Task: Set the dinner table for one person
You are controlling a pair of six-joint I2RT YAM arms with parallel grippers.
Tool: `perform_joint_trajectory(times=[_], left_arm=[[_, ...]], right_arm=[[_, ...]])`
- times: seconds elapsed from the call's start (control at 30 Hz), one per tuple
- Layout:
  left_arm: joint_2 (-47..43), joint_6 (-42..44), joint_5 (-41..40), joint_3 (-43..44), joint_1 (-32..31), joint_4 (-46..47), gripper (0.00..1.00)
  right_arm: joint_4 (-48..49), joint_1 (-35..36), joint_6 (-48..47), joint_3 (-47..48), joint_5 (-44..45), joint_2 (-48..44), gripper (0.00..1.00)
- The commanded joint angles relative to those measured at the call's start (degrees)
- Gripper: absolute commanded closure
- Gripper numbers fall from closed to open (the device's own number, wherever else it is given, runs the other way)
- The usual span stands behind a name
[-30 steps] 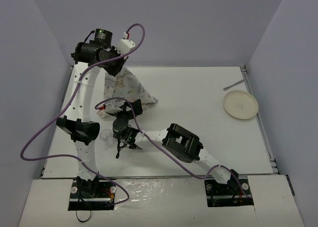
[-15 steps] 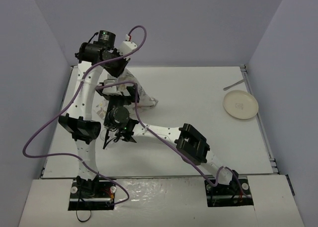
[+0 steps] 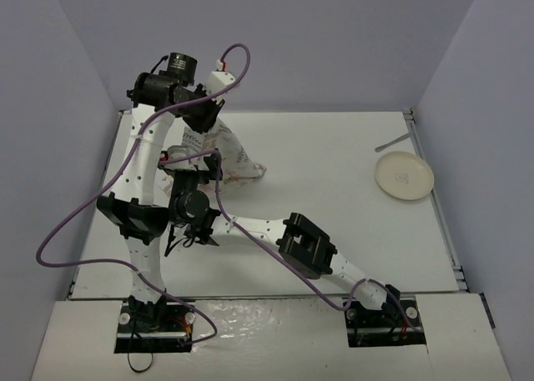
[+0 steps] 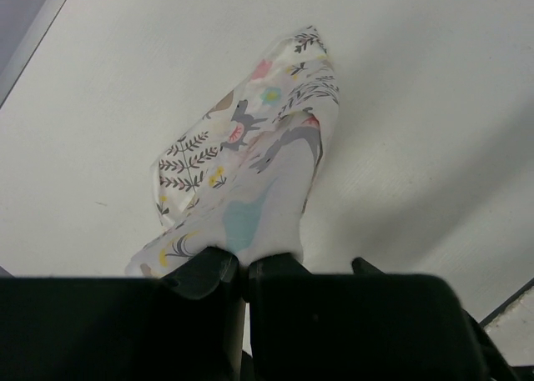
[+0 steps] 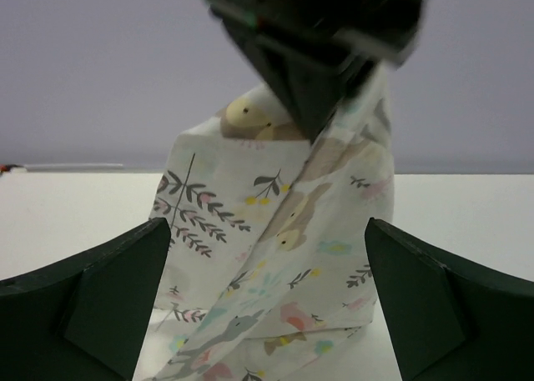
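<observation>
My left gripper [image 3: 205,114] is raised over the far left of the dinner table [image 3: 334,198] and is shut on the top of a white cloth [image 3: 235,157] printed with animals and leaves. The cloth [image 4: 259,147] hangs from the left gripper [image 4: 243,267] in a cone, its lower end resting on the table. My right gripper [image 5: 269,231] is open, high over the table, facing the hanging cloth [image 5: 275,223] from the near side. The cloth fills the space ahead of its two fingers without touching them. In the right wrist view the left gripper [image 5: 321,60] shows above the cloth.
A cream plate [image 3: 404,176] lies at the table's far right, with a grey utensil [image 3: 394,142] just beyond it by the right rail. The right arm [image 3: 304,243] stretches diagonally across the near half of the table. Purple cables loop around the left arm.
The right arm has swung left and its gripper has turned up toward the cloth. A small clear glass seen beside it earlier is now covered. The left gripper still holds the cloth up.
</observation>
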Motion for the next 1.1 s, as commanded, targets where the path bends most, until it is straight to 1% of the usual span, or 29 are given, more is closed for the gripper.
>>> perform_joint_trajectory(times=[0.0, 0.17, 0.33, 0.4, 0.43, 0.47, 0.53, 0.6, 0.63, 0.67, 0.7, 0.73, 0.8, 0.83, 0.9, 0.93, 0.97, 1.0, 1.03, 1.07], left_arm=[[-6.0, 0.1, 3.0, 0.9, -0.9, -3.3, 1.00], [-7.4, 0.9, 2.5, -0.5, 0.2, -3.9, 1.00], [-7.8, 0.7, 2.5, 0.3, 2.3, -3.2, 1.00], [-7.2, 0.3, 3.0, 1.8, 4.1, -3.2, 1.00], [-7.1, 0.2, 2.7, 2.3, 4.5, -2.9, 1.00], [-7.0, -0.2, 1.9, 2.6, 5.2, -2.4, 1.00], [-6.6, -1.1, 0.8, 3.8, 7.2, -1.1, 1.00], [-6.0, -1.6, 0.0, 5.1, 8.5, -0.7, 1.00], [-5.8, -1.9, -0.3, 5.6, 9.3, -0.4, 1.00], [-5.6, -2.3, -0.8, 6.1, 10.1, 0.2, 1.00], [-5.4, -2.7, -1.3, 6.5, 10.9, 0.8, 1.00], [-5.2, -2.8, -2.1, 6.6, 11.7, 1.5, 1.00], [-4.8, -3.3, -2.0, 6.8, 12.6, 1.8, 1.00], [-4.6, -3.3, -2.1, 6.9, 12.8, 1.7, 1.00], [-4.5, -3.5, -2.3, 6.3, 12.7, 2.1, 1.00], [-4.5, -3.7, -2.1, 6.1, 12.7, 2.1, 1.00], [-4.5, -3.8, -2.0, 6.0, 12.7, 2.2, 1.00], [-4.5, -3.8, -2.2, 5.9, 12.7, 2.3, 1.00], [-4.4, -3.7, -2.5, 5.9, 12.7, 2.4, 1.00], [-4.4, -3.6, -2.7, 5.8, 12.7, 2.3, 1.00]], right_arm=[[8.5, -2.1, -1.7, 1.7, -1.9, 2.9, 0.00], [7.8, -6.9, -1.5, 1.9, 0.9, 5.3, 0.00], [7.5, -10.7, -1.3, -4.6, 2.9, 2.5, 0.01], [6.6, -12.6, -1.0, -7.8, 3.5, 0.5, 0.04], [6.6, -13.2, -1.0, -9.3, 3.7, 0.3, 0.07], [6.3, -13.9, -0.8, -11.7, 3.5, -1.7, 0.11], [6.6, -15.4, -0.6, -18.9, 3.4, -4.8, 0.32], [6.1, -16.2, 0.5, -24.4, 3.1, -8.9, 0.39], [4.6, -16.7, 1.7, -26.7, 2.5, -10.8, 0.39], [2.5, -17.1, 3.2, -31.0, 1.4, -13.0, 0.39], [-0.3, -17.5, 4.6, -34.8, 0.2, -15.4, 0.39], [-5.6, -17.9, 6.2, -36.5, -1.7, -18.4, 0.41], [-19.4, -18.6, 14.6, -39.7, -6.8, -24.3, 0.70], [-31.3, -19.5, 17.5, -39.5, -12.3, -25.7, 0.83], [-51.8, -23.0, 29.0, -35.5, -23.1, -28.6, 0.97], [-58.2, -24.6, 34.6, -33.7, -27.5, -30.3, 1.00], [-60.9, -26.3, 37.1, -33.4, -31.9, -31.8, 1.00], [-62.3, -28.2, 37.5, -34.1, -36.7, -33.2, 1.00], [-62.9, -29.1, 37.0, -35.1, -38.5, -34.4, 1.00], [-62.9, -29.3, 36.0, -36.1, -38.4, -35.7, 1.00]])
